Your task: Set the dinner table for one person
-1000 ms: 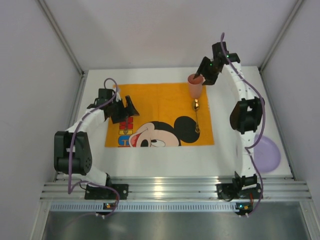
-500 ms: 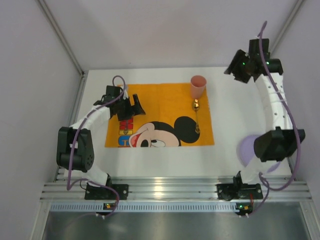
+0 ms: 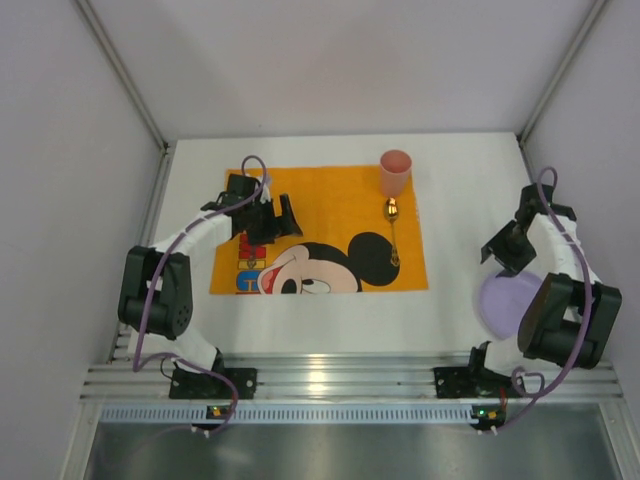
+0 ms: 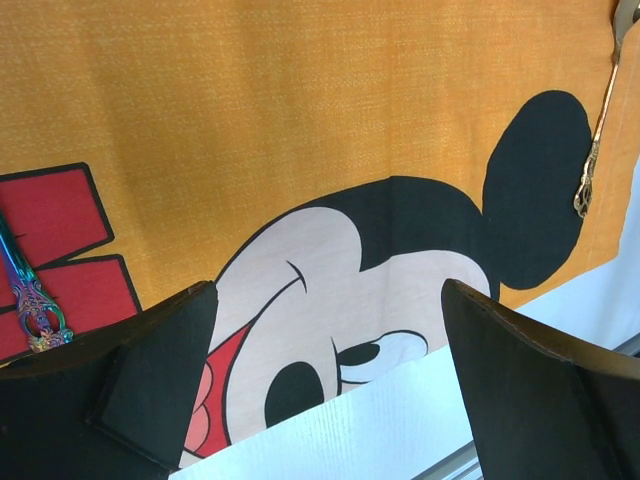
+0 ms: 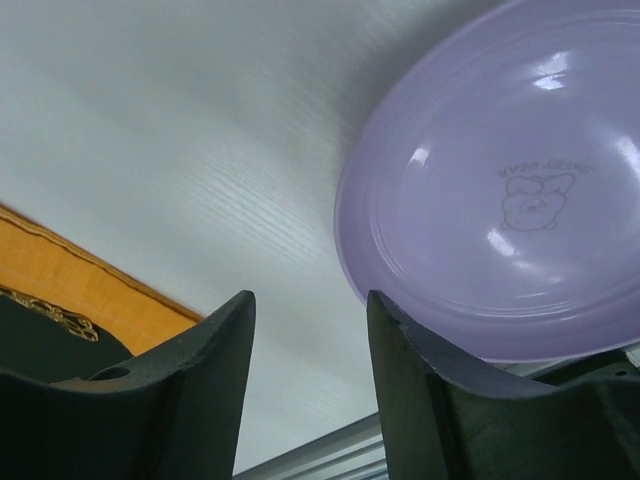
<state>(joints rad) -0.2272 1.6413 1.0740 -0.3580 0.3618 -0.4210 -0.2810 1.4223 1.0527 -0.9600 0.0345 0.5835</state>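
The dinner table (image 3: 460, 180): where is it, and what does it carry?
— It is the white surface that spans the enclosure floor, from the arm bases to the far wall. An orange Mickey Mouse placemat (image 3: 320, 200) lies left of centre. A pink cup (image 3: 395, 172) stands upright on the placemat's far right corner. A gold spoon (image 3: 393, 235) lies along its right edge, bowl end just beside the cup. A purple plate (image 3: 500, 305) rests on the bare surface near the near right corner.
— Left gripper (image 4: 330, 370)?
— The jaws stand wide apart with nothing between them. It hangs over the left half of the placemat. The handle of an iridescent utensil (image 4: 25, 290) lies on the red lettering beside its left finger.
— Right gripper (image 5: 310, 370)?
— The jaws are parted and hold nothing. It hangs over the bare surface at the plate's left rim. It does not touch the plate.
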